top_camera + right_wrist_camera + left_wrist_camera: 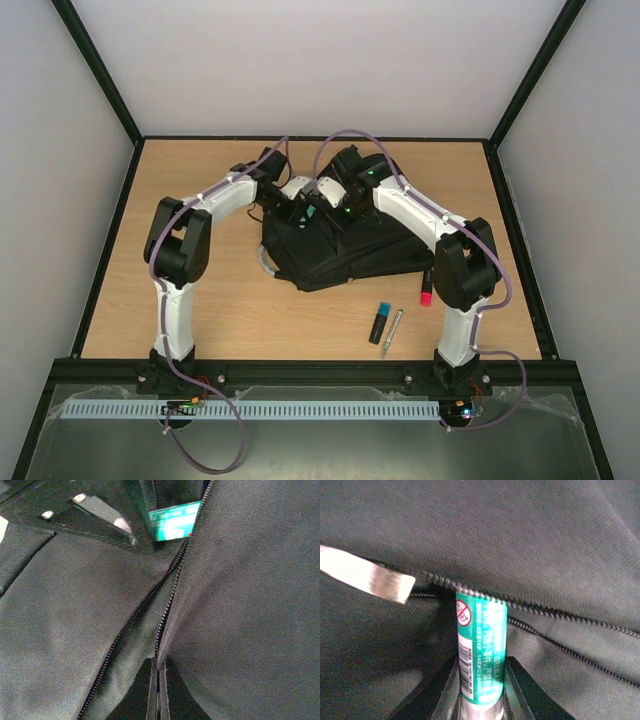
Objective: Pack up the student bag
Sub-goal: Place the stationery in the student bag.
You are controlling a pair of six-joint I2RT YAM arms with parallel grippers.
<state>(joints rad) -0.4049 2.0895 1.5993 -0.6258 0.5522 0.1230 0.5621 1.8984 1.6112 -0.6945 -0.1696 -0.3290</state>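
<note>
Black soft fabric backpack (345,258) lay crumpled on light wooden table (200,310), centre toward far side, both arms bent over it. Zip stood parted, toothed edges apart. Left gripper (481,672) sat at zip mouth, clamped on green cylindrical printed tube (481,640); tube tip tucked under upper zip edge. Right gripper (158,685) lay against backpack, fingers pinched tight on fabric fold beside zip.
</note>
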